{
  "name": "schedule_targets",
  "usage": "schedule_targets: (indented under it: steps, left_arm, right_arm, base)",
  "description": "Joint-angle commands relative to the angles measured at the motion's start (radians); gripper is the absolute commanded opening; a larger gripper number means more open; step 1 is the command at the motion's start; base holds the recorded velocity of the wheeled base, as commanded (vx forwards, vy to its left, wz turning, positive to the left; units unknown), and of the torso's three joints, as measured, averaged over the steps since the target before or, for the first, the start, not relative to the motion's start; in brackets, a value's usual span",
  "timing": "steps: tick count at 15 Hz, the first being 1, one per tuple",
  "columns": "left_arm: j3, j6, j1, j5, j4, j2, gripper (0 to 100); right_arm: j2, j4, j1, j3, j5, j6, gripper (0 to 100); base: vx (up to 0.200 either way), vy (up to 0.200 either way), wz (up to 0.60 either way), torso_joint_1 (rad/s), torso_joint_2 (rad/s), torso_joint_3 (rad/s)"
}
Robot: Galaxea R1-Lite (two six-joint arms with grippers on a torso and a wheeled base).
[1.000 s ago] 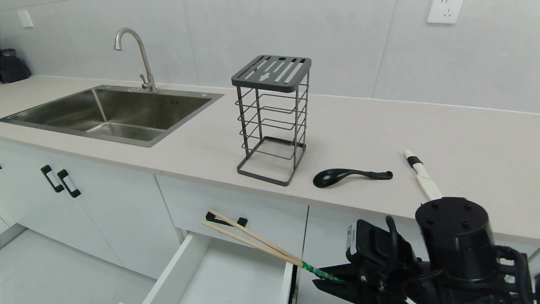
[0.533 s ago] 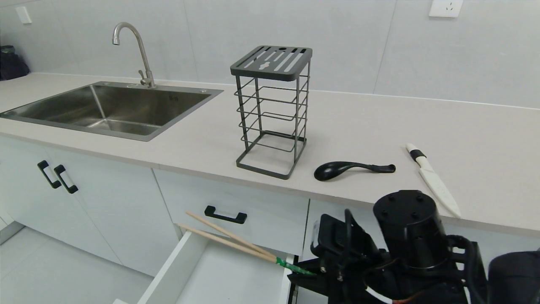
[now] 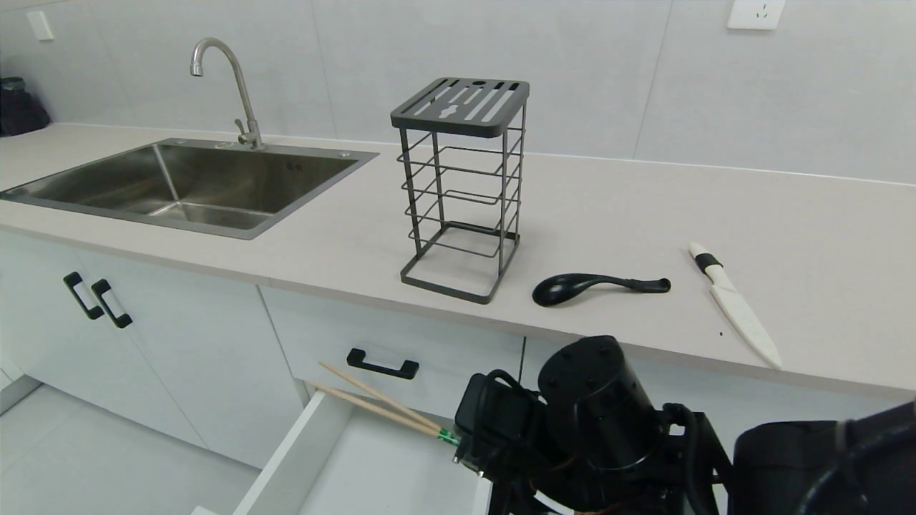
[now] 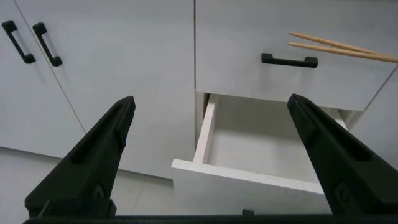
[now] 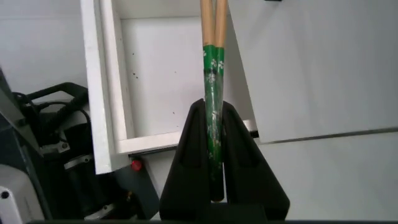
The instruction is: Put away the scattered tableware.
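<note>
While the right end effector (image 5: 214,107) is clamped tight on the green ends of the chopsticks (image 5: 210,37), their bare tips reach out from it above the open drawer (image 5: 107,74); the left end effector (image 4: 211,102) gapes wide, empty.

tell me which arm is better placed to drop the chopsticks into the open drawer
Right. The right gripper is shut on the chopsticks, held out over the open drawer. The left gripper is open and holds nothing.

Grey tiled wall (image 3: 608,79), socket (image 3: 756,13); beige counter (image 3: 630,214), steel sink (image 3: 236,187), faucet (image 3: 250,136); white cabinets (image 3: 193,357), black handles (image 3: 112,305); pale floor (image 3: 86,472).
</note>
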Motion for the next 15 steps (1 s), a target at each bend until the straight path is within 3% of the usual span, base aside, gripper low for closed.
schedule_targets:
  steps: [1, 8, 15]
  left_arm:
    - [0.0, 0.0, 0.0, 0.0, 0.0, 0.001, 100]
    - [0.0, 0.0, 0.0, 0.0, 0.0, 0.001, 100]
    - [0.0, 0.0, 0.0, 0.0, 0.0, 0.001, 100]
  right_arm:
    - [0.059, 0.006, 0.008, -0.049, -0.003, -0.004, 0]
    - [0.199, -0.034, 0.021, -0.119, 0.091, -0.014, 0]
    - [0.22, -0.034, 0.017, -0.135, 0.089, -0.015, 0]
  base:
    - [0.0, 0.0, 0.0, 0.0, 0.0, 0.0]
    - [0.0, 0.0, 0.0, 0.0, 0.0, 0.0]
    - [0.0, 0.0, 0.0, -0.198, 0.33, 0.136]
